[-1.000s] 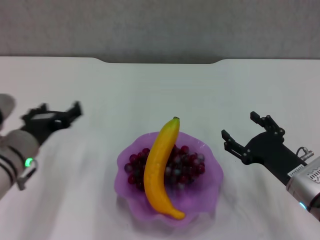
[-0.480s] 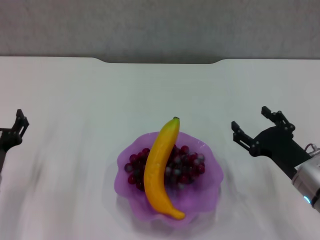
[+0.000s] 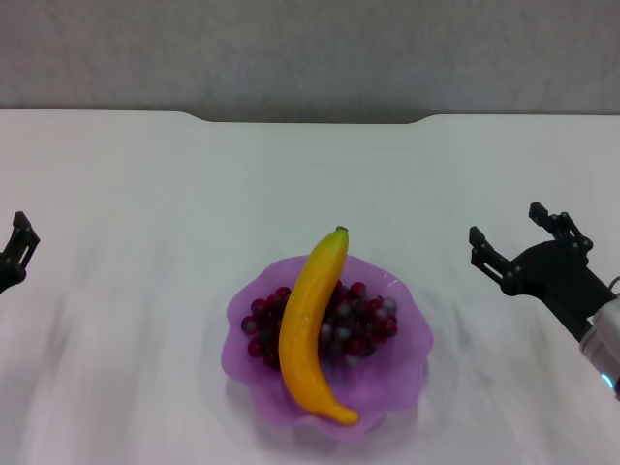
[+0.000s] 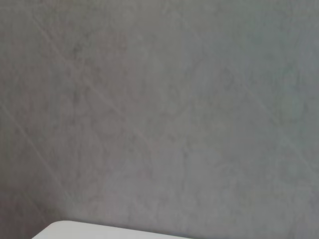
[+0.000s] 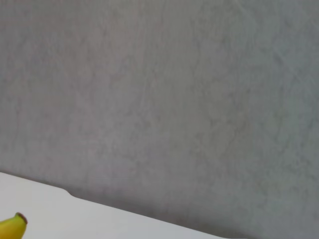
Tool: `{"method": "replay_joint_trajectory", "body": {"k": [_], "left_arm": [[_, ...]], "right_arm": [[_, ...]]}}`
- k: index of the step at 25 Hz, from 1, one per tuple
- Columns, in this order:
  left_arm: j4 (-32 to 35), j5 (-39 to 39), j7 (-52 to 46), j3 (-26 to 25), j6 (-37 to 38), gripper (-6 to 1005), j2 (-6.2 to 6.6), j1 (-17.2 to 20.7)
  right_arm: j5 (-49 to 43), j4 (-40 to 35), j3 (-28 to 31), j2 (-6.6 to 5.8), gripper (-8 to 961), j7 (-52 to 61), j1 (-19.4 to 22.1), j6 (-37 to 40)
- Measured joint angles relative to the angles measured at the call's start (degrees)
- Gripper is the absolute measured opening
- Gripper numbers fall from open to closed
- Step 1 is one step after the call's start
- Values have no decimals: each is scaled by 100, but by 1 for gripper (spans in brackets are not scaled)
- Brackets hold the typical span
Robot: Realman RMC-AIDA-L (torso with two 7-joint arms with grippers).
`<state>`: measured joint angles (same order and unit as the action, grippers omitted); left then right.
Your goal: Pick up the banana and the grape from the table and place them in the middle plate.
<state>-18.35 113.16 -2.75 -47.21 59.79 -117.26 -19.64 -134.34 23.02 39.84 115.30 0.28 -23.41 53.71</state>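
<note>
Your left gripper is mostly cut off at nine o'clock; the banana hides many grapes.

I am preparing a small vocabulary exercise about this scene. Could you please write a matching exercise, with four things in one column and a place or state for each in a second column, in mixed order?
Things
1. banana
2. grape
3. middle plate
4. right gripper

Places or states
A. open, empty, right of the plate
B. purple, wavy rim, resting on the white table
C. lying across the top of the fruit in the plate
D. in the plate, partly under the yellow fruit

Pairs: 1-C, 2-D, 3-B, 4-A
</note>
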Motion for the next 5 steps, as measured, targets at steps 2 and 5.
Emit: {"method": "replay_joint_trajectory", "body": {"k": [2,5], "left_arm": [[21,-23,-4,-2,-32,892,-8,-10],[45,-41,-26,-20,-93,892,-10,-5]], "right_arm": [[28,2,14,0,893,-10,-9,-1],[54,4,45,-10,893,-3,-12,24]]}}
